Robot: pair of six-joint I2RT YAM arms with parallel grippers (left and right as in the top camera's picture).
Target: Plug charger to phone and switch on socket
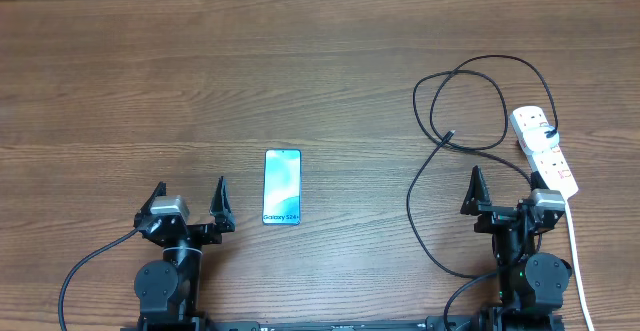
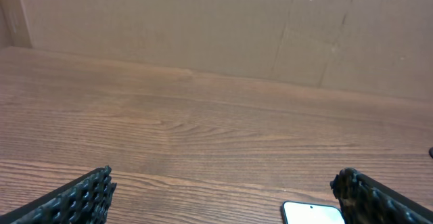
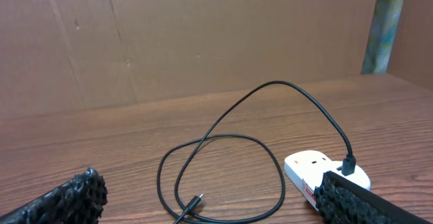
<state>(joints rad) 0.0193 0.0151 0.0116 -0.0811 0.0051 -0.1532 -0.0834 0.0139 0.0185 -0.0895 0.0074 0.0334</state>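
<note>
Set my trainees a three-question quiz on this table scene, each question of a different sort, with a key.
1. Fill in: the left gripper and the right gripper both have jaws standing ____.
2. True or false: the charger has its free plug already in the phone.
3. Which lies nearest the socket? A the phone; B the left gripper; C the right gripper.
Key: 1 open; 2 false, the free plug lies on the table, apart from the phone; 3 C.
</note>
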